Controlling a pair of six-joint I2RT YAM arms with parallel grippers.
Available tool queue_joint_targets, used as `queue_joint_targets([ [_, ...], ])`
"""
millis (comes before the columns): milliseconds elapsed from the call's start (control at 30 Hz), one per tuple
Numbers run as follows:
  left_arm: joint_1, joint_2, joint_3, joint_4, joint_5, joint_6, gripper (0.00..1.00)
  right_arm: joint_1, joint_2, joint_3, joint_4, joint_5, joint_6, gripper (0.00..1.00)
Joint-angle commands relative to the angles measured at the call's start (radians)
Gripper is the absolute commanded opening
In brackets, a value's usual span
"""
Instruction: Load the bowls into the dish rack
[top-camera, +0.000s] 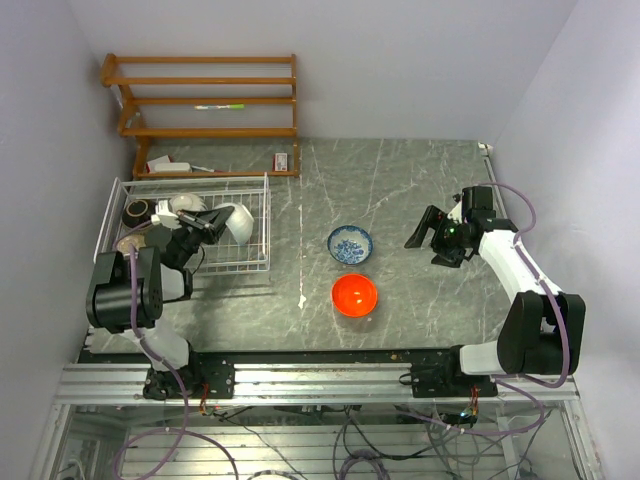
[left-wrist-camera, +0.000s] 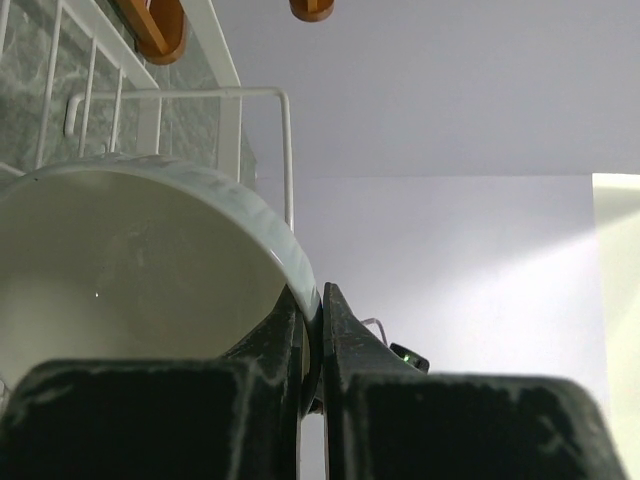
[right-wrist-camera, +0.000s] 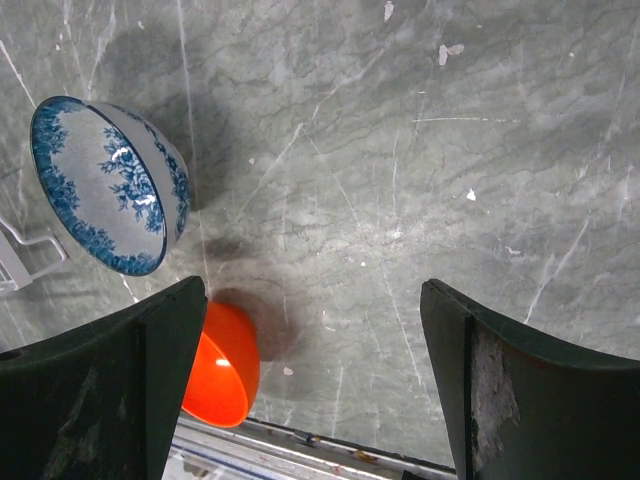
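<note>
The left claw (left-wrist-camera: 312, 335) is clamping down on the rim of the white bowl (left-wrist-camera: 130, 270), with one finger inside the bowl and one outside, so it's closed on that bowl. It's holding the bowl tipped on its side inside the dish rack (top-camera: 190, 179), toward the rack's right wall. From the left wrist view the bowl is filling the lower left of the frame, with the rack's white wires rising just behind it.

Deeper in the rack, over at its left end, the black bowl (top-camera: 137, 211) is sitting with a pale bowl (top-camera: 181, 205) just beside it, partly hidden by the arm. A tan bowl (top-camera: 130, 243) is sitting at the rack's near left corner.

Outside the rack, to its right on the tabletop (top-camera: 400, 180), the blue-and-white bowl (top-camera: 350, 244) and the orange-red bowl (top-camera: 354, 294) are sitting close together, the orange-red one nearer the arm bases.

The right claw (right-wrist-camera: 315, 300) is hanging wide open and gripping nothing, well to the right of the rack, past both loose bowls.
</note>
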Motion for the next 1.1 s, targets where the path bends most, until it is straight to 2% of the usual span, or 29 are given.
queue_joint_targets([
  [0,0.023,-0.003,-0.086,-0.145,0.029,0.124,0.15,0.0,0.001,-0.011,0.018,0.009,-0.01,0.88],
  [333,0.086,-0.096,-0.144,-0.34,0.075,0.266,0.23,0.0,0.002,-0.011,0.016,0.006,-0.016,0.88],
  [500,0.119,-0.162,-0.156,-0.512,0.074,0.359,0.28,0.0,-0.003,-0.022,0.018,0.007,-0.015,0.88],
  [600,0.136,-0.21,-0.147,-0.62,0.07,0.426,0.32,0.0,-0.007,-0.03,0.022,0.007,-0.015,0.88],
  [867,0.186,-0.31,-0.079,-0.894,0.068,0.573,0.34,-0.001,-0.01,-0.043,0.029,0.005,-0.013,0.88],
  [1067,0.214,-0.354,-0.03,-1.031,0.07,0.656,0.35,0.0,-0.009,-0.052,0.038,-0.003,-0.011,0.88],
])
